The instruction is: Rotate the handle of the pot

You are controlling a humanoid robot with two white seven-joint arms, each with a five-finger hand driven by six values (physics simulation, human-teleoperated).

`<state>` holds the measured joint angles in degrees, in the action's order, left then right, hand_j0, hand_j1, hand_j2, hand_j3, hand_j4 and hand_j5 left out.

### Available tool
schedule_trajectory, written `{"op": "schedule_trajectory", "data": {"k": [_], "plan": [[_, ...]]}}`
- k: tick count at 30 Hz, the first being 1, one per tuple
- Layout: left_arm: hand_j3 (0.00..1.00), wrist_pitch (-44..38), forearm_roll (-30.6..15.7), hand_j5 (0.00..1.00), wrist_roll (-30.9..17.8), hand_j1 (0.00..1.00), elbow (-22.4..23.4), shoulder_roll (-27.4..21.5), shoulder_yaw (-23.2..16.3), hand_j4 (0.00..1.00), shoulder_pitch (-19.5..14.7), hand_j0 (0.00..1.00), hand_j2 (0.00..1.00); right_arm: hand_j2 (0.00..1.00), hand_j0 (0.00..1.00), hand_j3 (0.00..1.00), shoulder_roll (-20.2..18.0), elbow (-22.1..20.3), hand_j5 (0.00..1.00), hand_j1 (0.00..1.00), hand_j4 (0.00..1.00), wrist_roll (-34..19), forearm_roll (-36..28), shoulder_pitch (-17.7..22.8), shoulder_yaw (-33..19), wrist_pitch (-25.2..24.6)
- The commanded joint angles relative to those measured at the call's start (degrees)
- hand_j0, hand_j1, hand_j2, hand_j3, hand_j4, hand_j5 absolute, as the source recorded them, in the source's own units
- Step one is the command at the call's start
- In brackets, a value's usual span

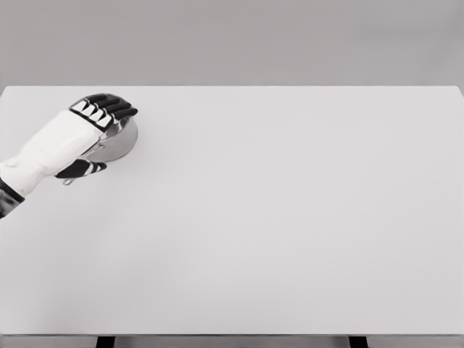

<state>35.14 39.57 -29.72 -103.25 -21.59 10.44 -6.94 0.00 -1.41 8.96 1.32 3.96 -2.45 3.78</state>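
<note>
In the upper left of the frame I see my left hand (83,134) lying over the pot (119,141), its arm coming in from the left edge. The dark fingers (109,105) curl over the pot's far rim and the thumb (81,169) sits at its near side, so the hand looks closed on the pot. The pot is shiny metal and rests on the white tabletop (290,217), near the far left corner. I can see only its right side past the hand; the handle I cannot make out. A small metal bit pokes out just below the thumb.
</note>
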Motion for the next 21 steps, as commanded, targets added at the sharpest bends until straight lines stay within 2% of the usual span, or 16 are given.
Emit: {"op": "schedule_trajectory", "data": {"k": [1, 8, 15, 21], "plan": [[1.0, -0.14, 1.47, 1.0, 0.28, 1.0, -0.02, -0.12, -1.74, 1.0, -0.09, 1.0, 1.0, 1.0, 1.0, 1.0, 0.0, 0.0, 1.0, 1.0, 1.0, 0.0, 0.0, 0.0, -0.01, 0.0], [1.0, -0.14, 5.6, 1.0, -0.07, 1.0, -0.02, -0.82, -4.02, 1.0, -1.23, 1.0, 1.0, 1.0, 1.0, 1.0, 0.0, 0.0, 1.0, 1.0, 1.0, 0.0, 0.0, 0.0, -0.01, 0.0], [1.0, -0.14, 15.18, 1.0, 0.02, 1.0, -0.02, -1.0, -4.2, 1.0, -2.9, 1.0, 1.0, 1.0, 1.0, 1.0, 0.0, 0.0, 1.0, 1.0, 1.0, 0.0, 0.0, 0.0, -0.01, 0.0], [1.0, -0.14, 15.45, 1.0, 0.11, 1.0, -0.02, -2.93, -9.03, 1.0, -2.64, 1.0, 1.0, 1.0, 1.0, 1.0, 0.0, 0.0, 1.0, 1.0, 1.0, 0.0, 0.0, 0.0, -0.01, 0.0]]}}
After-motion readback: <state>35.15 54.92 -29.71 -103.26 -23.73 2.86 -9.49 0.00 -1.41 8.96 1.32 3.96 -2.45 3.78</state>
